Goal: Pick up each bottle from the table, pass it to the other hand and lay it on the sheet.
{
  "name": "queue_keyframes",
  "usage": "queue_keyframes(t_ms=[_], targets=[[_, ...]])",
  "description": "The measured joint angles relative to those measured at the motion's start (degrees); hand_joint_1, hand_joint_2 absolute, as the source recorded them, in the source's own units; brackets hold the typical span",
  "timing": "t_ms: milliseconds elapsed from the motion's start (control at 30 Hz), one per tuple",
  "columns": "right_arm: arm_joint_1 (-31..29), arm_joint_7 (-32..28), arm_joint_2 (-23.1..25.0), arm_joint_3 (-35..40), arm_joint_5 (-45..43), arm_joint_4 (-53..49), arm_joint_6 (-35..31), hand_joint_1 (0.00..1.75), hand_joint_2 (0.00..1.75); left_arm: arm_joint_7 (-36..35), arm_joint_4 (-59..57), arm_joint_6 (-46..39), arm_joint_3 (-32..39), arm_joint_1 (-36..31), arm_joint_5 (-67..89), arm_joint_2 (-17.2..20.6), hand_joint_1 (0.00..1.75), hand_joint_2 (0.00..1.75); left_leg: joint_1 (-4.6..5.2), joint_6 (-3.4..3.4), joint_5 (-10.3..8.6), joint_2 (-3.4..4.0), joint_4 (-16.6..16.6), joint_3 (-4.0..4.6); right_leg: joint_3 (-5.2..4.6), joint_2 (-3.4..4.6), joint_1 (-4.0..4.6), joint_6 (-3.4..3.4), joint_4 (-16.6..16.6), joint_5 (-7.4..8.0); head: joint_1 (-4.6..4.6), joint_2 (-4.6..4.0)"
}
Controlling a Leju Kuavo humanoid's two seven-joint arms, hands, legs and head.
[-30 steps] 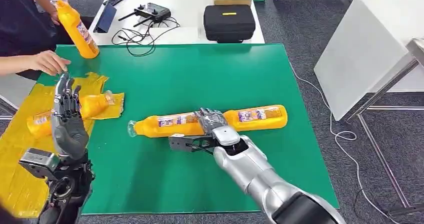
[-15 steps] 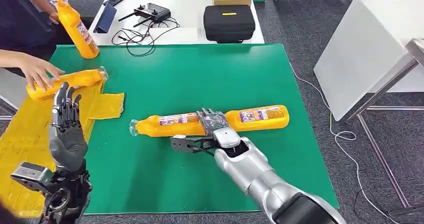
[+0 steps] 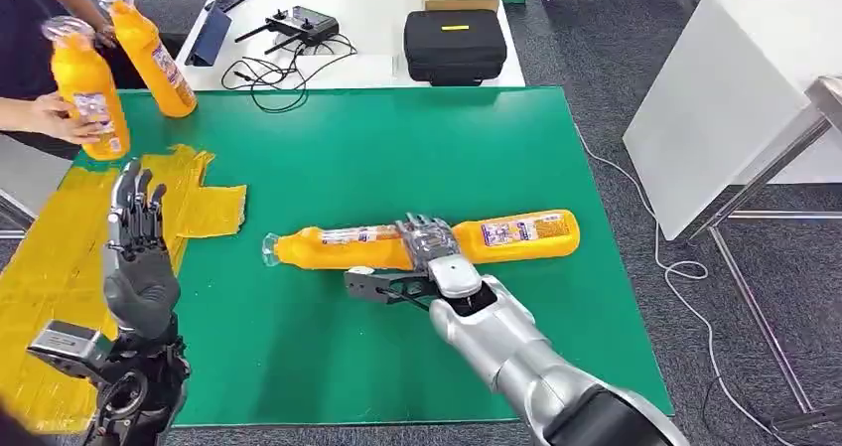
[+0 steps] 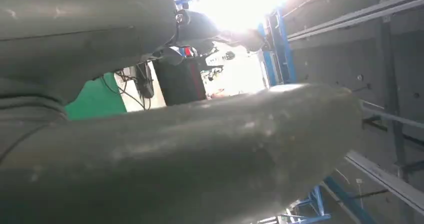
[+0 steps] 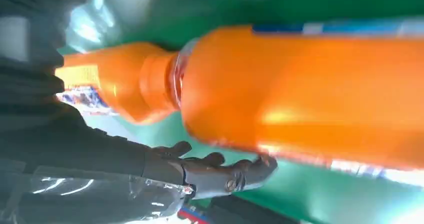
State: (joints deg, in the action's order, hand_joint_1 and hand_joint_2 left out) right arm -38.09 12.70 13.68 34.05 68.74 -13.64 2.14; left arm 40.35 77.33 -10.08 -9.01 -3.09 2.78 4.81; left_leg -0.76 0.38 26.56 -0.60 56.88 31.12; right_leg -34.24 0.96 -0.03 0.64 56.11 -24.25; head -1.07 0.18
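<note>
Bottles (image 3: 417, 242) — smooth orange plastic, elongated

Plenty of open green mat (image 3: 397, 158) between the lying bottles (image 3: 343, 248) and yellow sheet (image 3: 60, 257); a person's hand (image 3: 45, 116) with standing bottles (image 3: 91, 88) crowded the sheet's far corner.

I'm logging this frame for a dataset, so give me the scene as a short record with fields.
surface: green table
sheet: yellow sheet at the table's left edge, no bottle on it
lying bottles: two orange bottles end to end, left bottle, right bottle
right hand: fingers over the spot where the two lying bottles meet; grasp not clear
left hand: raised, fingers apart, holding nothing
person: hand holds an upright orange bottle; another bottle behind it
background: white table with black case
</note>
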Motion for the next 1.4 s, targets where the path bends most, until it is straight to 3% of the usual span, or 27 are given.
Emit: queue_keyframes(t_ms=[167, 200, 233, 367, 400, 433, 833, 1400], targets=[[0.11, 0.46, 0.00, 0.00, 0.61, 0.00, -3.16, 0.00, 1.75, 0.00, -0.02, -0.02, -0.11, -0.09, 0.02, -0.02, 0.00, 0.00, 0.00, 0.00, 0.00, 0.00, 0.00, 0.03, 0.00, 0.00, 0.00, 0.00, 0.01, 0.00, -0.02, 0.00], [0.09, 0.46, 0.04, 0.00, 0.94, 0.00, -5.04, 0.33, 1.75, 0.00, -0.02, -0.02, -0.11, -0.08, 0.07, -0.02, 0.00, 0.00, 0.00, 0.00, 0.00, 0.00, 0.00, 0.03, 0.00, 0.00, 0.00, 0.00, 0.01, 0.00, -0.02, 0.00], [0.05, 0.57, 0.20, 0.00, 1.14, 0.00, -7.18, 1.75, 1.75, 0.00, -0.02, -0.11, -0.13, -0.07, 0.11, -0.02, 0.00, 0.00, 0.00, 0.00, 0.00, 0.00, 0.00, 0.04, -0.01, 0.00, 0.00, 0.00, 0.01, 0.00, 0.00, 0.00], [-0.65, 0.85, 1.25, 0.00, 1.49, 0.00, -9.25, 1.75, 1.75, 0.00, -0.02, -0.13, -0.28, -0.08, 0.46, -0.11, 0.00, 0.00, -0.01, 0.00, 0.00, 0.00, 0.00, 0.05, -0.04, 0.00, 0.00, 0.00, 0.01, 0.00, -0.02, 0.00], [-0.70, 0.81, 1.55, 0.00, 1.49, 0.00, -9.01, 0.63, 1.75, 0.00, -0.02, -0.13, -0.31, -0.07, 0.50, -0.11, 0.00, 0.00, -0.02, 0.00, 0.00, 0.00, 0.00, 0.05, -0.03, 0.00, 0.01, 0.00, 0.01, 0.00, 0.00, 0.00], [-0.69, 0.59, 1.88, 0.00, 1.60, 0.00, -8.61, 0.00, 1.75, 0.00, -0.02, -0.13, -0.33, -0.08, 0.55, -0.11, 0.00, 0.00, -0.02, 0.00, 0.00, 0.00, 0.00, 0.04, -0.03, 0.00, 0.01, 0.00, 0.01, 0.00, 0.00, 0.00], [-0.21, -5.01, 3.65, -0.74, -0.42, 0.00, -4.27, 0.00, 1.75, 0.00, -0.07, 1.84, -0.44, -0.41, -0.22, -0.24, 0.00, 0.00, -0.01, 0.00, 0.00, 0.00, 0.00, 0.05, -0.04, 0.00, 0.01, 0.00, 0.00, 0.00, 0.00, 0.00], [1.11, -1.11, 3.15, -0.96, 2.12, 0.44, -0.35, 0.00, 1.75, 0.00, 1.03, 1.16, -1.33, 0.01, 0.04, -0.94, 0.00, 0.00, -0.01, 0.00, 0.00, 0.00, 0.00, 0.05, -0.04, 0.00, 0.01, 0.00, 0.00, 0.00, -0.04, 0.00]])
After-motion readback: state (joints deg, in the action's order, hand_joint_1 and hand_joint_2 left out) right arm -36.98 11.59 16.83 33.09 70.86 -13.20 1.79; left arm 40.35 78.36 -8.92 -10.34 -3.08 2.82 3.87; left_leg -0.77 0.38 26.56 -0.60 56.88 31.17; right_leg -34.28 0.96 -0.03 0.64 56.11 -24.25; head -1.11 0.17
